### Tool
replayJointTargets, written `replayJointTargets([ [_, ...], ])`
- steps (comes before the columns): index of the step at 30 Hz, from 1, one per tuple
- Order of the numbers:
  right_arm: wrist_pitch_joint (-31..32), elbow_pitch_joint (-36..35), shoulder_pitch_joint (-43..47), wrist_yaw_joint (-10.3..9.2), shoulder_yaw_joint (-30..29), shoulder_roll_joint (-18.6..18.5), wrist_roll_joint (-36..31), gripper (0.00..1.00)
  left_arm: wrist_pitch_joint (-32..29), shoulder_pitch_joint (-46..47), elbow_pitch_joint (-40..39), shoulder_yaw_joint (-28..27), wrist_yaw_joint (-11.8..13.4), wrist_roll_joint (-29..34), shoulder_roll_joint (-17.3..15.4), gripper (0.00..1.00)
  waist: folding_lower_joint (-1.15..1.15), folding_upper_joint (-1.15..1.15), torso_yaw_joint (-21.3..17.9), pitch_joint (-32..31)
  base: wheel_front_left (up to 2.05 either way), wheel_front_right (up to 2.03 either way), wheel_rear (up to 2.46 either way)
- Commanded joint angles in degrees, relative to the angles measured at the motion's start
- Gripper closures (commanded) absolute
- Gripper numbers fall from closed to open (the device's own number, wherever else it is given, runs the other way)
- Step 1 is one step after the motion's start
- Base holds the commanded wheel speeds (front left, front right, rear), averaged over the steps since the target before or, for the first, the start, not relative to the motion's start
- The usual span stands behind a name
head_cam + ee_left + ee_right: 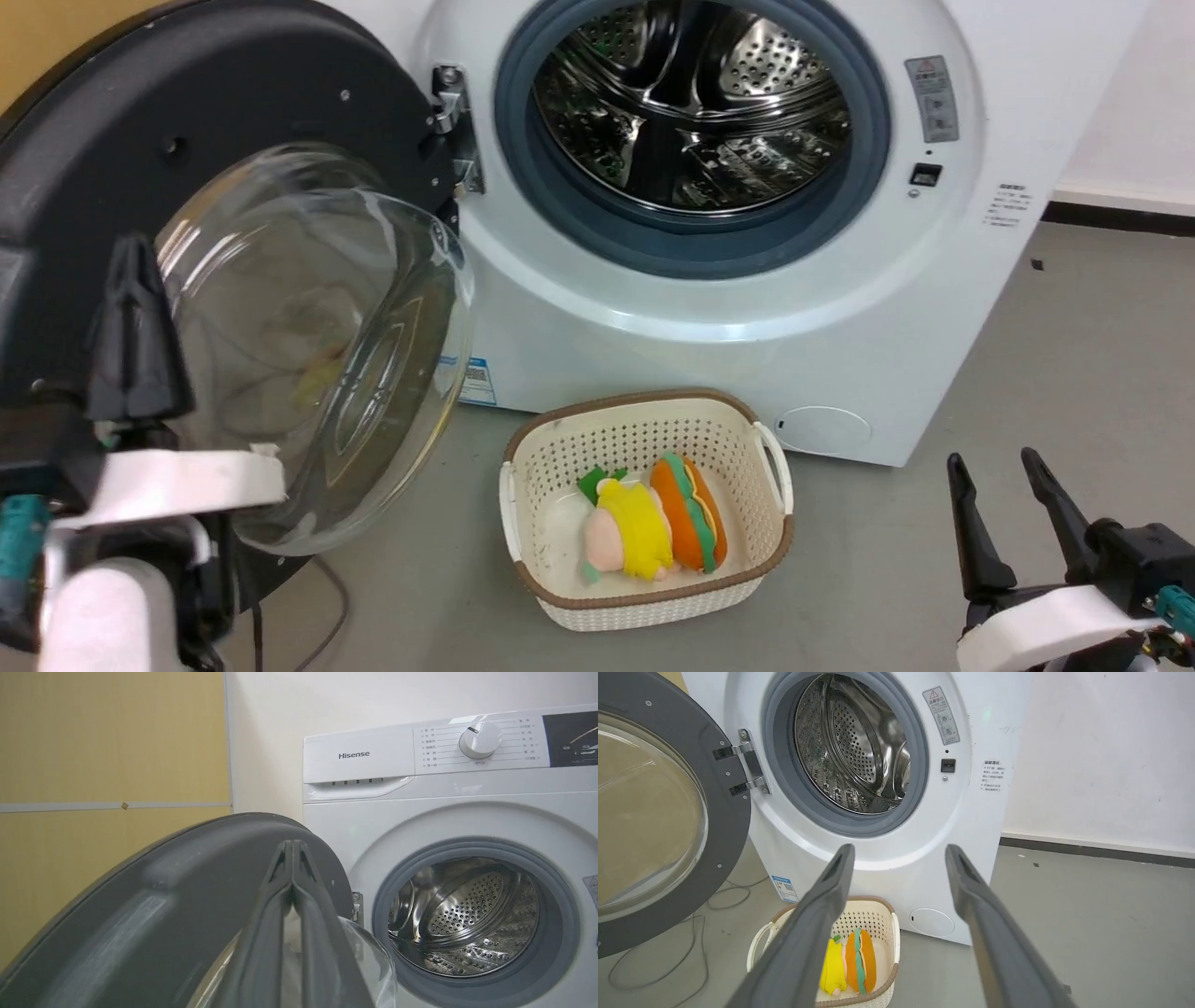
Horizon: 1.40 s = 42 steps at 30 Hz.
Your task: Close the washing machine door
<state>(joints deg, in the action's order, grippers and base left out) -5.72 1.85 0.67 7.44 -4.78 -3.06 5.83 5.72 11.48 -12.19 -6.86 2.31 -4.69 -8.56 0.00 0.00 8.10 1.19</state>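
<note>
Washing machine door (233,84) hanging open on the left, left gripper (131,252) at its dark rim with jaws pressed together, right gripper (991,457) near right, jaws wide, holding nothing

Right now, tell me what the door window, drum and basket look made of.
Door window: clear glossy glass, probably; it is see-through with bright reflections. Drum: polished steel, seemingly; mirror-like and perforated. Basket: cream matte plastic, likely; moulded holes, brown woven-look rim.

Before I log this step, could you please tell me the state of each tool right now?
Left tool: closed, holding nothing.
Right tool: open, holding nothing.
</note>
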Motion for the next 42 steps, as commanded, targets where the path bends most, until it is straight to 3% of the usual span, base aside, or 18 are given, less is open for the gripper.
replayJointTargets([
  [1, -0.58, 0.34, -0.47, 0.02, -0.34, 0.07, 0.82, 0.00, 0.57, 1.59, -0.69, -1.00, -0.41, -0.77, -0.61, 1.00, 0.00, 0.00, 0.81, 0.21, 0.00, 0.00, 0.00],
  [11, -1.78, 1.74, -1.01, 0.02, -1.30, 0.09, 1.60, 0.00, 1.77, 7.04, -0.78, -8.39, -3.79, -5.87, -1.20, 1.00, 0.00, 0.00, 4.66, 1.37, 0.00, 0.00, 0.00],
  [23, -3.22, 2.92, -1.34, 0.03, -2.39, 0.10, 2.76, 0.00, 0.58, 10.98, 7.22, -16.60, -5.64, -16.21, -4.07, 1.00, 0.00, 0.00, 8.34, 2.57, 0.00, 0.00, 0.00],
  [30, -4.05, 3.59, -1.68, 0.03, -2.89, 0.12, 3.50, 0.00, -6.33, 13.28, 15.54, -20.66, -5.80, -25.18, -6.47, 1.00, 0.00, 0.00, 9.67, 3.27, 0.00, 0.00, 0.00],
  [42, -5.49, 3.81, -2.02, 0.03, -3.20, 0.13, 4.85, 0.00, -26.32, 12.80, 23.78, -21.66, -7.58, -43.08, -8.50, 1.00, 0.00, 0.00, 11.17, 4.34, 0.00, 0.00, 0.00],
])
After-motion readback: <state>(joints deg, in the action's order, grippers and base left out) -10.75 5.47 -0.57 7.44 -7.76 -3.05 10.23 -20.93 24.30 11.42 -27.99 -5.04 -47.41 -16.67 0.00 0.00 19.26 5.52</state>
